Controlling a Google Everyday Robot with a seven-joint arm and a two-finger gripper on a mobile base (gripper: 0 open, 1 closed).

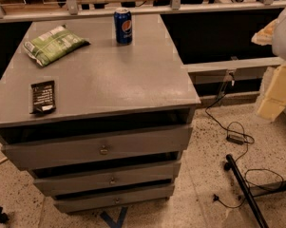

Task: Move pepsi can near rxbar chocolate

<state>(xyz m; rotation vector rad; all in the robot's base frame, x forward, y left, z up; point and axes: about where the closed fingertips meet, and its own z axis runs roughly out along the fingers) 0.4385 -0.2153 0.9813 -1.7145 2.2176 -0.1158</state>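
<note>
The pepsi can (pixel 123 26) stands upright near the far edge of the bench (pixel 119 80), well apart from the rxbar chocolate (pixel 42 97), which lies flat by the near left corner with a green snack bag (pixel 54 44) behind it. We judge the can light, smooth and thin-walled, apt to slip or dent, so we would take it around its mid-body from the side and keep it upright. What we take for the claw (pixel 281 30) is a pale form at the upper right edge, away from the bench; how open it is we cannot tell.
</note>
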